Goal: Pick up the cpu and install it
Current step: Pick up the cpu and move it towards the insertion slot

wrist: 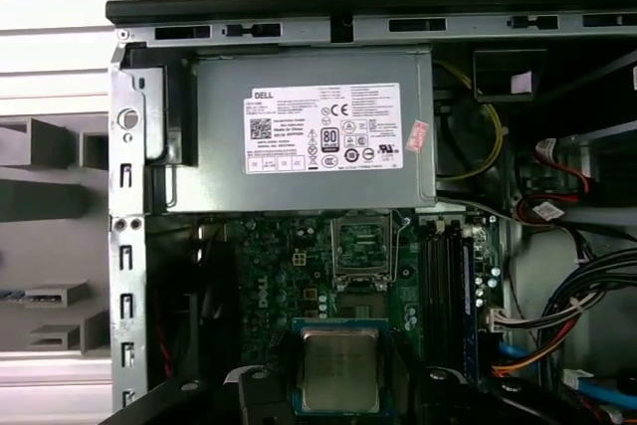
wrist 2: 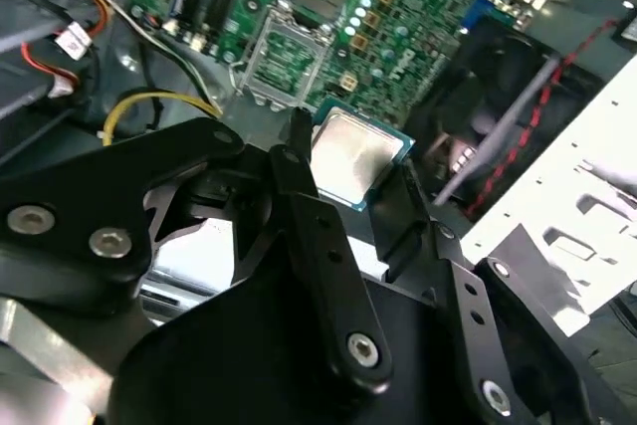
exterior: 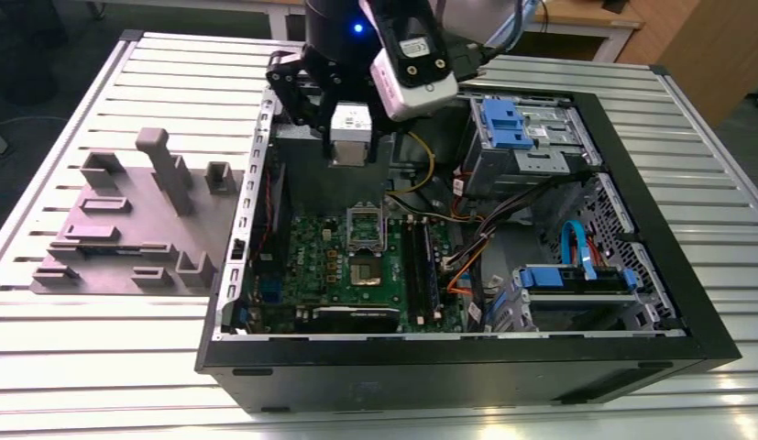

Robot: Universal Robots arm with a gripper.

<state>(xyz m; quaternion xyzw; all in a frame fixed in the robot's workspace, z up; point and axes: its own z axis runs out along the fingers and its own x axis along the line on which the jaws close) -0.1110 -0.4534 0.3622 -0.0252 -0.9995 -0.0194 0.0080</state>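
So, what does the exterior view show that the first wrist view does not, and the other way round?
Exterior view, not the first wrist view: the arm above the open case, and the blue drive bays.
First wrist view, not the exterior view: the white label on the grey box, and the cpu up close, held between the fingers.
Both: the green board, its open socket frame, and the tray beside the case.
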